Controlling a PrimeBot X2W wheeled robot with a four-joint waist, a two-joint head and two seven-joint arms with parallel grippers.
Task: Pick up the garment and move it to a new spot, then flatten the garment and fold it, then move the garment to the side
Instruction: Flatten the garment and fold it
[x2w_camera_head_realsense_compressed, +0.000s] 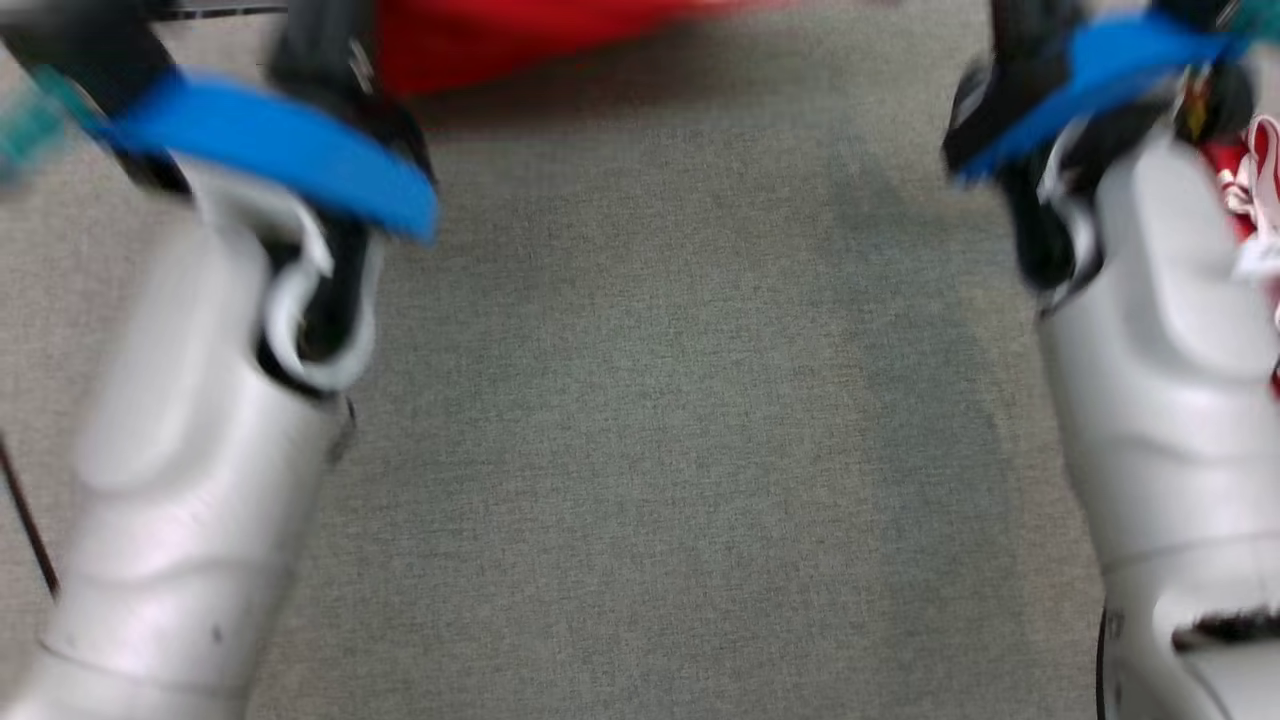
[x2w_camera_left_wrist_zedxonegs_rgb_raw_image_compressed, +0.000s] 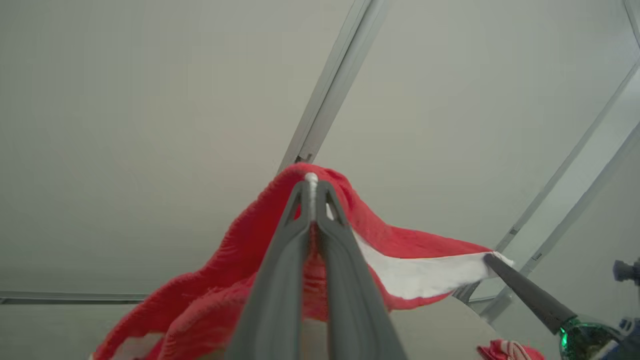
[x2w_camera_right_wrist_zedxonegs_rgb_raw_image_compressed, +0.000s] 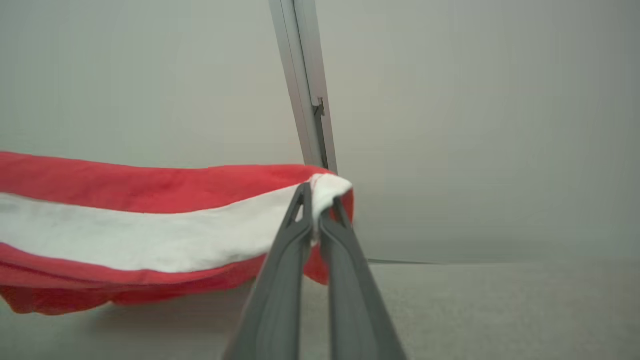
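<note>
**Garment slung between two pinches: a slip at either end drops it**

The garment (x2w_camera_right_wrist_zedxonegs_rgb_raw_image_compressed: 150, 235), red with a white band, hangs in the air stretched between the two grippers. Its middle sags above the grey table top (x2w_camera_head_realsense_compressed: 680, 400). In the blurred head view its red edge lies at the top, beyond the pale forearms.

The left gripper (x2w_camera_left_wrist_zedxonegs_rgb_raw_image_compressed: 311, 187) is clamped on a red fold, fingers pressed together and cloth bunched round the tips. The right gripper (x2w_camera_right_wrist_zedxonegs_rgb_raw_image_compressed: 320, 200) is pinched tight on the white-banded corner, with only a little cloth standing past its tips.

That right-hand hold looks the weaker one. If the arms draw further apart to tauten the cloth, the corner could pull out. The garment would then swing off the left gripper and land in a heap.

The left hold takes a gathered fold rather than a clean edge, so the cloth may come down twisted on that side. Flattening would then be harder. The sagging middle would probably touch first, and if lowered slack it could double under itself.

Two other things sit close:
- A second red-and-white cloth (x2w_camera_head_realsense_compressed: 1255, 180) lies by the right forearm, and the garment could drape over it or drag it along.
- A metal frame strut (x2w_camera_right_wrist_zedxonegs_rgb_raw_image_compressed: 305, 100) stands behind, and a forward swing might snag on it. How near it is I cannot tell.
</note>
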